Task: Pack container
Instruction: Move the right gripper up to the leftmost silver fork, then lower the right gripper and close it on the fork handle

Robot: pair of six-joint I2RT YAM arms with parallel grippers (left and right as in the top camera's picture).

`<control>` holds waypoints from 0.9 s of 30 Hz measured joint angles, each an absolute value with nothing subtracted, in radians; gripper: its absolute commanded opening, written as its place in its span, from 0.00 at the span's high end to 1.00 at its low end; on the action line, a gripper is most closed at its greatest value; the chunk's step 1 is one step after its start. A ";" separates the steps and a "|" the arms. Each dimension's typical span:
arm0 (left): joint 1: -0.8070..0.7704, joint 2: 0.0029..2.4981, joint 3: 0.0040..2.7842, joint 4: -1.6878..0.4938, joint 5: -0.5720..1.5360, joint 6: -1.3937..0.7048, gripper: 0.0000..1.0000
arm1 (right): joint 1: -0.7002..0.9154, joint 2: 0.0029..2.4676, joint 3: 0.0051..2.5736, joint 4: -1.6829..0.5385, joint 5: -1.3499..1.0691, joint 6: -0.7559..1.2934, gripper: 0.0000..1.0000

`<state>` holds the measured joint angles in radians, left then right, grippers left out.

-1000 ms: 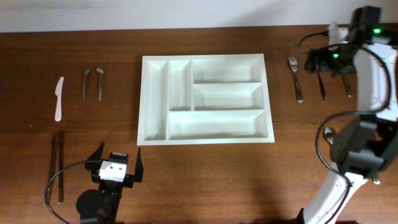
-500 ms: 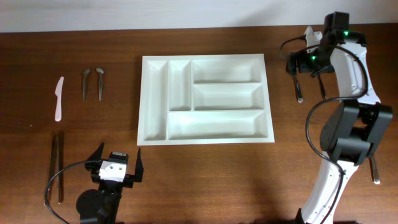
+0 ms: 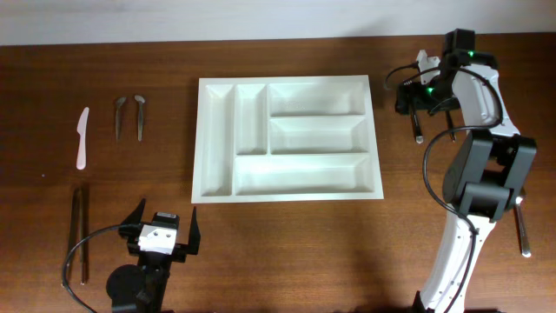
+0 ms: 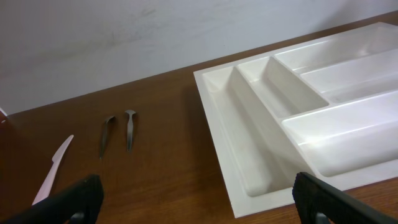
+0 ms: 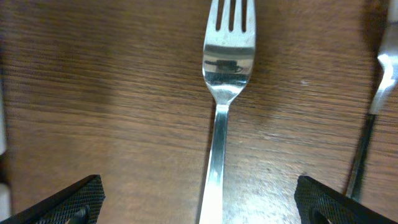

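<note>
Container point(image 3: 300, 174) blocking the centre, cutlery crowding both sides.
Bare table point(image 3: 287, 248) is lying open along the lower middle and left of the container; spoons point(image 3: 129, 116), a knife point(image 3: 82, 137) and chopsticks point(image 3: 80, 235) are lining the far left, while a fork point(image 3: 417, 126) and the right arm point(image 3: 491, 165) are occupying the right.

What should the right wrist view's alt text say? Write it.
A metal fork lies on a wooden table, tines toward the top, centred between the tips of the open right end effector. Another utensil lies at right.
</note>
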<state>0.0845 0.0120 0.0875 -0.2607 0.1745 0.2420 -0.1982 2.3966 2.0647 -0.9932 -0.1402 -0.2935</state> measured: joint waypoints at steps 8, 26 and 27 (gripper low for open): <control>0.084 0.012 0.088 -0.261 0.175 0.242 0.01 | -0.198 2.439 2.065 -0.983 -0.132 -0.296 0.01; 0.084 0.012 0.088 -0.260 0.175 0.242 0.01 | -0.198 2.445 2.065 -0.983 -0.080 -0.298 0.01; 0.084 0.012 0.088 -0.261 0.175 0.242 0.01 | -0.198 2.445 2.065 -0.983 -0.079 -0.300 0.01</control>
<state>0.0845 0.0120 0.0875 -0.2607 0.1745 0.2420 -0.1982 2.4454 2.0647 -0.9833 -0.0788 -0.3000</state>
